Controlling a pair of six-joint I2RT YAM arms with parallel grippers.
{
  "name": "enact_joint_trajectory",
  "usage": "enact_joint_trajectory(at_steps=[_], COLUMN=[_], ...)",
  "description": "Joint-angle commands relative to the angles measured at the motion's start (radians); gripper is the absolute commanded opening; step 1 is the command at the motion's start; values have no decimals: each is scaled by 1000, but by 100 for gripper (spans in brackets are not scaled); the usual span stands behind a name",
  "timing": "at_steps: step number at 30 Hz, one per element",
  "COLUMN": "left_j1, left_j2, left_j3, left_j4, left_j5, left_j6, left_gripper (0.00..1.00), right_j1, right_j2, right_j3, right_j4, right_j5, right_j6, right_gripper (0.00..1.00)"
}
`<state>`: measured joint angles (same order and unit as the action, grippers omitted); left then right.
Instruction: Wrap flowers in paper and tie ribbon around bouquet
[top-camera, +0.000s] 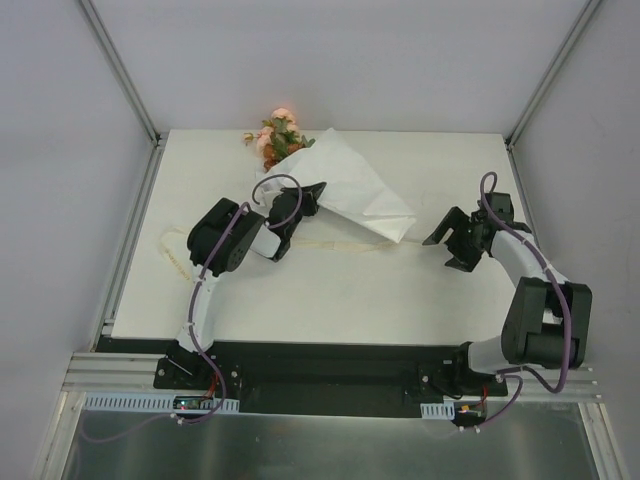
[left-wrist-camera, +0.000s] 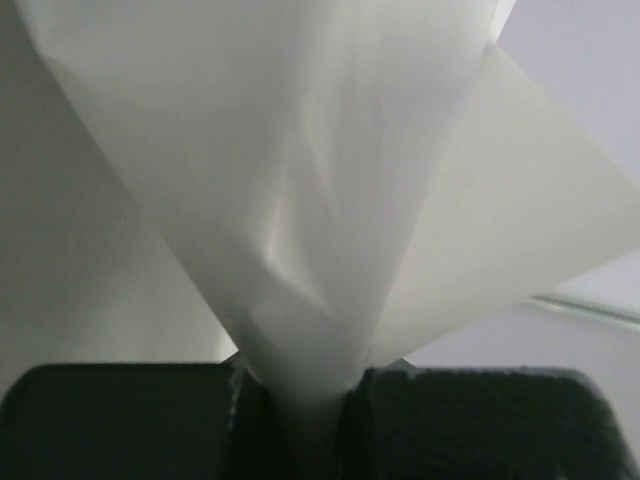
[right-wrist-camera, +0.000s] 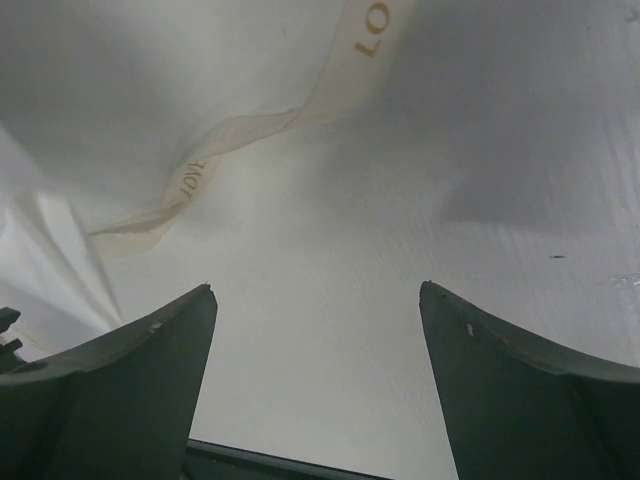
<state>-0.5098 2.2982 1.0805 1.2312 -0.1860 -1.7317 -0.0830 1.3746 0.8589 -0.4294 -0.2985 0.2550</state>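
Paper (left-wrist-camera: 300, 200) — thin white cone, left pincer (left-wrist-camera: 300, 420) clamped

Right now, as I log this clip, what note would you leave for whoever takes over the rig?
Left end effector: shut, pinching a fold of the paper.
Right end effector: open and empty, hovering over the table to the right of the paper.
The flowers lie at the table's far edge, blooms poking out of the paper.
The ribbon lies loose on the table along the paper's near side.
Done: paper partly folded over the flowers.
Left: finish the wrap, then tie the ribbon around it.
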Motion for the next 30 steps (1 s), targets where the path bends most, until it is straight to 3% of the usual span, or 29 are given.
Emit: enact_joint_trajectory(at_steps=[1, 9, 13, 16, 25, 30], left_j1=[39, 151, 197, 197, 206, 206], left_j2=[-101, -249, -278, -247, -230, -243], left_j3=[-77, -266, -243, -139, -27, -65], left_j4=[163, 99, -88, -238, -496, -449], left_j5=[301, 736, 911, 1057, 1047, 982], left_j6=[59, 296, 440, 523, 685, 647], left_gripper=[0, 0, 0, 0, 0, 0], right_j1=[-41, -63, -64, -69, -73, -73], right_j2=[96, 184, 188, 185, 164, 170], right_j3=[68, 147, 150, 150, 155, 155], right_j4=[23, 1, -2, -6, -28, -29], right_j5=[-45, -42, -24, -7, 15, 25], right_j6=[75, 56, 35, 26, -6, -10], right_gripper=[85, 84, 84, 84, 84, 84])
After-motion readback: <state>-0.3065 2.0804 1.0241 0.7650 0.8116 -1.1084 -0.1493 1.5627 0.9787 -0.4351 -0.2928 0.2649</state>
